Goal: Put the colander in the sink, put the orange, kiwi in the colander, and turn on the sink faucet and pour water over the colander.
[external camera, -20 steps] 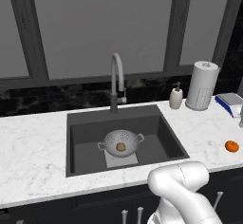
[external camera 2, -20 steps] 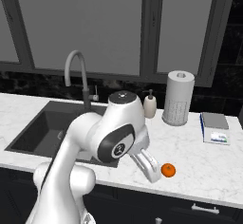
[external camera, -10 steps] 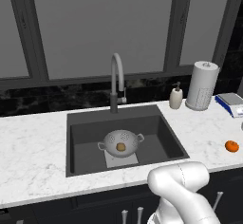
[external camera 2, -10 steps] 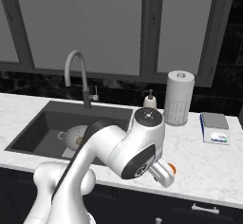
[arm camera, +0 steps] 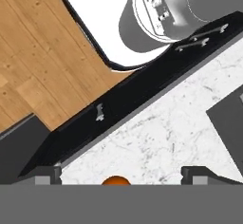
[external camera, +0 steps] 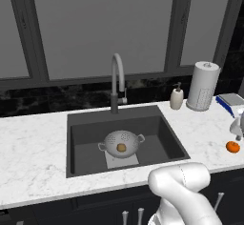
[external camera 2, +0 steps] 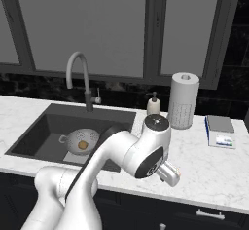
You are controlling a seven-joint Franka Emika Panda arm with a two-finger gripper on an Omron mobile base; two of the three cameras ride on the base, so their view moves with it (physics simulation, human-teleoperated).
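The silver-grey colander (external camera: 121, 142) stands in the dark sink (external camera: 86, 138) on the lighter square, with the brown kiwi (external camera: 121, 147) inside it; the colander (external camera 2: 80, 141) and kiwi (external camera 2: 83, 145) also appear in the right base view. The orange (external camera: 232, 146) lies on the marble counter far right of the sink. My gripper (arm camera: 123, 173) is open and hangs over the orange (arm camera: 116, 181), which peeks up between the two fingertips (arm camera: 47, 173). Part of my hand (external camera: 237, 125) shows just above the fruit. The faucet (external camera: 117, 81) arches over the basin behind the colander.
A white soap dispenser (external camera: 177, 98), a paper towel roll (external camera: 203, 86) and a blue-and-white flat item (external camera: 231, 100) stand at the back right of the counter. The counter's front edge (arm camera: 142, 109) with dark cabinets runs close to the orange.
My arm has swung further right and lowered over the orange; in the right base view it now covers the fruit. Colander and kiwi have not moved.
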